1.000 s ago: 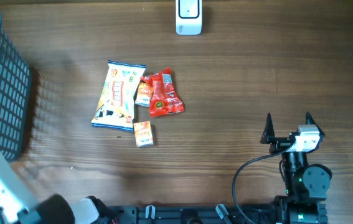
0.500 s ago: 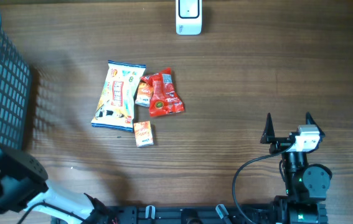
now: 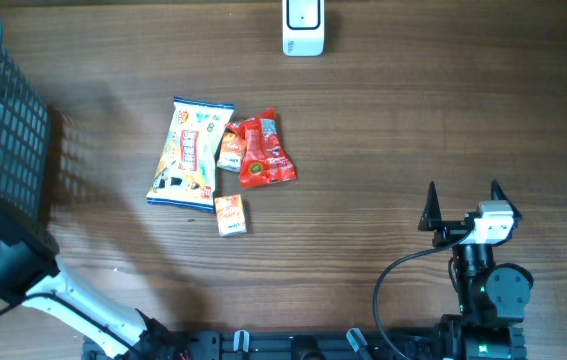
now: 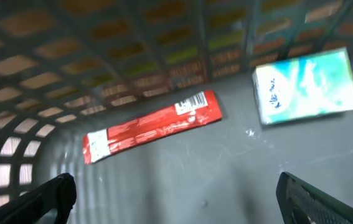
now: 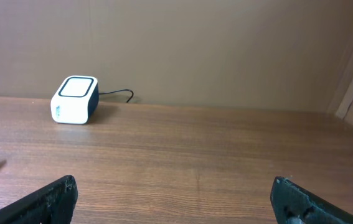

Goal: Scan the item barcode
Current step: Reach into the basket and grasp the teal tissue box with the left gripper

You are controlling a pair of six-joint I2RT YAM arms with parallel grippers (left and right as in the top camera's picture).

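- Left jaws stand wide open and empty in the left wrist view, hanging over the grey floor of the basket (image 4: 101, 37). The right jaws are open and empty too, low at the lower right of the overhead frame.
- Since a second ago only the left arm (image 3: 3, 268) has shifted. Its dark joint has climbed from the bottom edge to the lower left, beside the basket (image 3: 8, 140). The right arm (image 3: 483, 270), the scanner (image 3: 303, 25) and the packets have not moved.
- Nothing is gripped, so no barcode is on its way to the scanner yet.
- Candidate items lie in two places.
  - In the basket are a red sachet (image 4: 151, 127), whose barcode patch faces up, and a teal pack (image 4: 307, 86) at upper right.
  - On the table (image 3: 413, 120), left of centre, lie a snack bag (image 3: 191, 153), a red packet (image 3: 261, 150) and a small orange packet (image 3: 230, 215).
- Which item is meant cannot be told.
- Hard to see:
  - The left wrist view is blurred.
  - The left edge of the overhead frame cuts off the basket and the arm.
  - No barcode shows on the table packets.
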